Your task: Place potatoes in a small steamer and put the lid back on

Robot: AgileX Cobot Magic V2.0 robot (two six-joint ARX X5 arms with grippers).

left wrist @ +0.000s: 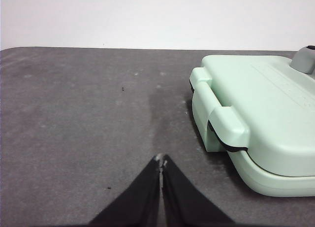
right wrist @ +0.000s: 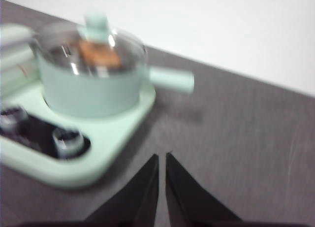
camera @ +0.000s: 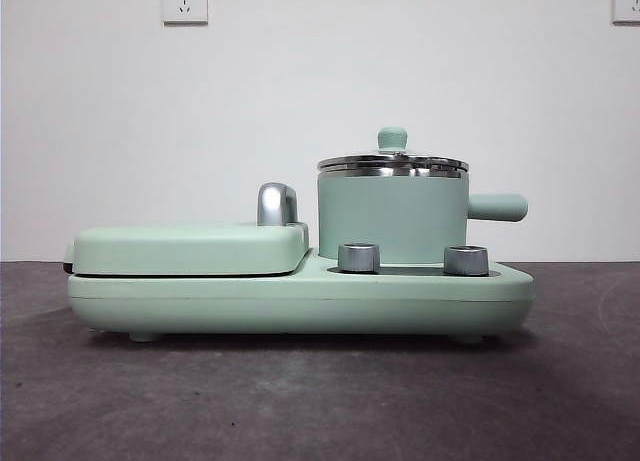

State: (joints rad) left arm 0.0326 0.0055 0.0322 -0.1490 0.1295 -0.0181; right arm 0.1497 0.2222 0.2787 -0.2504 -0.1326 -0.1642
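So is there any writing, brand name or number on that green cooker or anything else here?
None can be read.
Grill cover: faint raised marks along its top, too faint to read.
Two knobs: no legible markings.
Small steamer and lid: plain.
Wall sockets: slots only, no text.

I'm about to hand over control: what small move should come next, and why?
Probably none on the objects, just park both arms. The lid sits on the small steamer, and something orange-brown, likely the potato, shows through the glass. The left gripper and right gripper are shut, holding nothing, clear of the cooker.
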